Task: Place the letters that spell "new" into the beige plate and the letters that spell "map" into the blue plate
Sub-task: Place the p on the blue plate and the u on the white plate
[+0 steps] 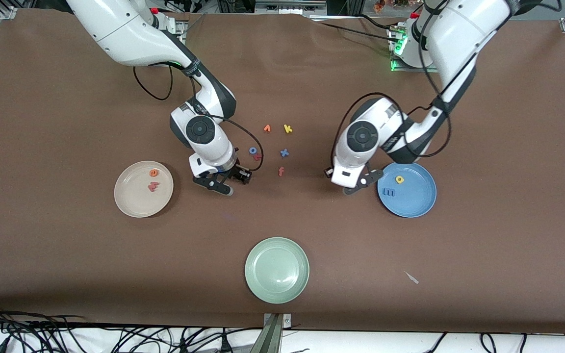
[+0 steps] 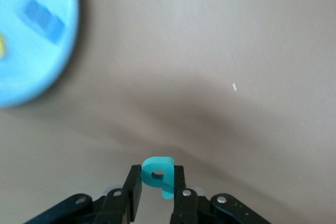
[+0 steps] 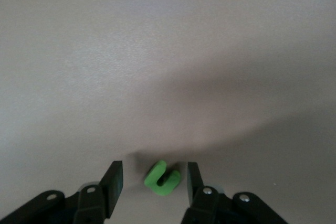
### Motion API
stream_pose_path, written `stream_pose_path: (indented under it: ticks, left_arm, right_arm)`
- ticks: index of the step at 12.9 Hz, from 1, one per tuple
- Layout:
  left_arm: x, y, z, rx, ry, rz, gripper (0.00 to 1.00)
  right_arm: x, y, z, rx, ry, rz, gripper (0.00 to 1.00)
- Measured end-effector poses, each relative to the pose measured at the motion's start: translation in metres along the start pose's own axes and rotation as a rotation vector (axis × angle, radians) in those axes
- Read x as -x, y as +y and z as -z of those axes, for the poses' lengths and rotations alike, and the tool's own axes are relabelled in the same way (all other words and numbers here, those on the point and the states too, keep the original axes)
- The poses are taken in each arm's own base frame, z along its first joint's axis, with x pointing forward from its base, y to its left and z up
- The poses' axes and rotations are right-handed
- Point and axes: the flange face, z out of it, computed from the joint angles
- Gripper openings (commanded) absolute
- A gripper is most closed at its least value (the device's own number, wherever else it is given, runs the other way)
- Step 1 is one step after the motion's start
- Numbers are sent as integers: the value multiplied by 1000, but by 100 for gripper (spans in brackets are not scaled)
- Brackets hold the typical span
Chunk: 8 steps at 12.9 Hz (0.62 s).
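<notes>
My left gripper is shut on the teal "p", held above the table beside the blue plate; in the front view it sits at that plate's edge. The blue plate holds the blue "m" and yellow "a". My right gripper is open with the green "n" lying on the table between its fingers, untouched. This gripper is beside the beige plate, which holds the orange "e" and pinkish-red "w".
Loose letters lie between the arms: an orange one, yellow "k", blue "o", blue "x", orange-red "f". A pale green plate sits nearer the front camera, and a small white scrap lies toward the left arm's end.
</notes>
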Motion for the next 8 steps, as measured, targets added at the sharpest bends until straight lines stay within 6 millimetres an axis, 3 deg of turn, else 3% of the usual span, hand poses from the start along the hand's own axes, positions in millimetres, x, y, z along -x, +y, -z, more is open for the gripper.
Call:
stream_pose_path:
  ticks: [2,6,8]
  left_arm:
    - [-35,-31,16,-25,1,-67,0]
    - [-100,-90,20,-18,-18,-212,0]
    - [-123,-113,22,-8,-20,-262,0]
  right_arm:
    - [2,1,-3,6,-4,-19,58]
    - [11,-2,-10,9,-12,-27,57]
    - [14,-2,-14,15,-16,-28,50]
